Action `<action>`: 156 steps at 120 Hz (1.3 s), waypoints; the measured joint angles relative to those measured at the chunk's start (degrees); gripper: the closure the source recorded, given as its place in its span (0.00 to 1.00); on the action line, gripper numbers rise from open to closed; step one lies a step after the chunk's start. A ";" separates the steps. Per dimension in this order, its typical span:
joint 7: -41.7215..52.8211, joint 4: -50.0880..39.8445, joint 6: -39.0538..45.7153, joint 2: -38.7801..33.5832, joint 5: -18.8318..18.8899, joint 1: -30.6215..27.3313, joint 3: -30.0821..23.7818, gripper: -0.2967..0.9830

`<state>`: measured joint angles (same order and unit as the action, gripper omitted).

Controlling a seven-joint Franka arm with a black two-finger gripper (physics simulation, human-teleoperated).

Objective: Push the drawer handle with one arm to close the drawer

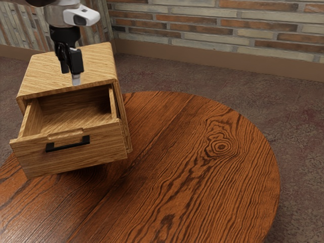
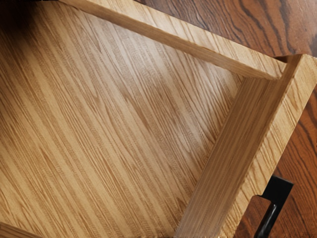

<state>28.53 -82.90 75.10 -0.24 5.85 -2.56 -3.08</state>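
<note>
One drawer (image 1: 104,154) is open; approach first, down outside the handle (image 1: 68,147), then push; fingers (image 1: 77,63) open or closed, I cannot tell

Light-grained wooden drawer (image 1: 71,160) open; black bar handle (image 1: 68,147) across its front.

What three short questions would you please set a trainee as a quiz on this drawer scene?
1. True or false: the drawer stands open.
2. Multiple choice: what colour is the handle?
A) red
B) black
C) white
3. In a few words: where is the claw in relation to the handle?

Key:
1. True
2. B
3. Higher up and apart from it, not touching.
</note>
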 joint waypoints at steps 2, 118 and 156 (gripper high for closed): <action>0.52 0.00 -0.07 0.00 0.00 0.01 0.00 0.23; -38.29 -35.77 -11.77 -32.58 -13.67 -22.13 -7.46 0.81; -61.08 -34.35 -4.53 -18.28 -21.04 -21.85 -9.86 0.84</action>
<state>-32.55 -117.25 70.58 -18.51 -15.19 -24.40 -12.94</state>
